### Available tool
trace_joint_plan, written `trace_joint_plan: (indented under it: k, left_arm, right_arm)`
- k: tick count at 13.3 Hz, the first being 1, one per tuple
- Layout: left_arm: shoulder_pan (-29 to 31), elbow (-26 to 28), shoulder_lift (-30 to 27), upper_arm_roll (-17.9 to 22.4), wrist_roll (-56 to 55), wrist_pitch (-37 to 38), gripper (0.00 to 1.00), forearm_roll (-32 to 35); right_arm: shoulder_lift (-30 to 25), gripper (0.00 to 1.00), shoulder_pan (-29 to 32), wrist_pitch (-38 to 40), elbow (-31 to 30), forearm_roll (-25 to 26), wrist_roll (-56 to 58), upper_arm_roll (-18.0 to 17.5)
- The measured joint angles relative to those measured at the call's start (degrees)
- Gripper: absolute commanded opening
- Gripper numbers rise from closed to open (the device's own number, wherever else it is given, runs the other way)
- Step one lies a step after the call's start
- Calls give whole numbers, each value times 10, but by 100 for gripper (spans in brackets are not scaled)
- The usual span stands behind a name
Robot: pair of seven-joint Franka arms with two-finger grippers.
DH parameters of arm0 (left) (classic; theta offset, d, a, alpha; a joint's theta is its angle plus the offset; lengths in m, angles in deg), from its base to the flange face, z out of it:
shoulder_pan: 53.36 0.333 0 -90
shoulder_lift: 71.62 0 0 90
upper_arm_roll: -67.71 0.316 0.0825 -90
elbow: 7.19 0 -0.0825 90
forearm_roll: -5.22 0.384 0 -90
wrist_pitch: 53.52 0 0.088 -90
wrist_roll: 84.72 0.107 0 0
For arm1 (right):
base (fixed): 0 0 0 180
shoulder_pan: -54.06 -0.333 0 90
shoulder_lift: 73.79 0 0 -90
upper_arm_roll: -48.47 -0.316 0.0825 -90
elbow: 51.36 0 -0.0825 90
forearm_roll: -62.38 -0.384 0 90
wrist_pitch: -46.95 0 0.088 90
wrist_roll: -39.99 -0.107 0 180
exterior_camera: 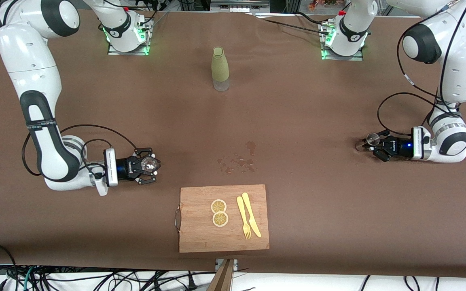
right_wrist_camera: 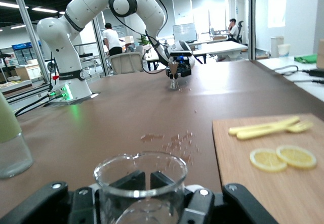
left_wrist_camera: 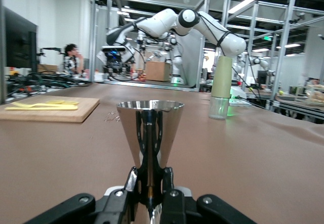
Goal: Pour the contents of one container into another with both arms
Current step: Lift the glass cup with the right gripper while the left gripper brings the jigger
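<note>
My right gripper [exterior_camera: 151, 165] is held up at the right arm's end of the table, shut on a small clear glass beaker [exterior_camera: 150, 162]. In the right wrist view the beaker [right_wrist_camera: 140, 181] fills the space between the fingers of the right gripper [right_wrist_camera: 147, 196] and looks empty. My left gripper [exterior_camera: 368, 145] is low at the left arm's end, shut on the narrow waist of a shiny metal cone cup [exterior_camera: 373, 139]. The left wrist view shows the cup [left_wrist_camera: 150, 125] upright in the left gripper [left_wrist_camera: 150, 181].
A bottle with a pale green sleeve [exterior_camera: 220, 68] stands between the two arm bases. Wet drops [exterior_camera: 237, 161] spot the brown table near its middle. Nearer the camera lies a wooden cutting board [exterior_camera: 200, 238] with two lemon slices [exterior_camera: 219, 212], a yellow knife and fork [exterior_camera: 248, 220].
</note>
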Motion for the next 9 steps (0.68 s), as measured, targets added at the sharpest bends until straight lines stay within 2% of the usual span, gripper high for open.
trace_joint_plan:
  k: [5,9]
  left_arm:
    - [-74,-5,-18,-29,-59,-35,0,-95]
    - [-126,-5,-19,-89,-95,-113,0,-115]
  right_arm:
    - [-23,3,-61,-73,18,0,-32,-50]
    - [-46,3,-150,-206,19,0,-122,-63]
